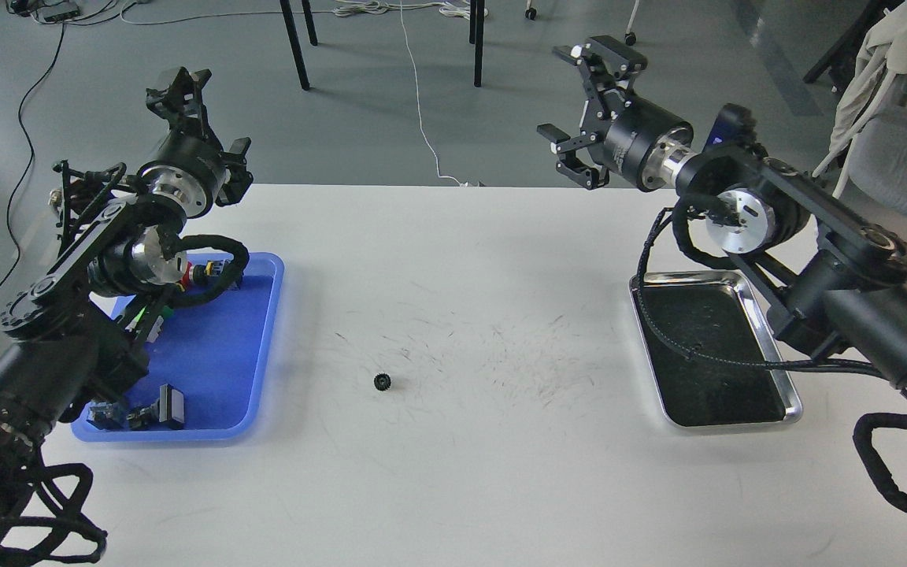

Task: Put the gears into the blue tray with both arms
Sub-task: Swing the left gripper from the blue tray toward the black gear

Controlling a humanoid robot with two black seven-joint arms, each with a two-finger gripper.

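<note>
One gear (382,383), a tiny black toothed disc, lies alone on the white table, a little right of the blue tray (261,346). My right gripper (569,99) hangs open and empty high over the table's far edge, far from the gear. At the far left, above the tray's back corner, my left gripper (178,83) is raised and points away. Its fingers look dark and I cannot tell them apart. The left arm hides part of the tray.
A shiny steel tray (778,346) with a dark inside sits at the right, under my right arm. The blue tray holds black connector parts (156,409) and a push-button switch (188,275). Chair and table legs stand beyond the far edge.
</note>
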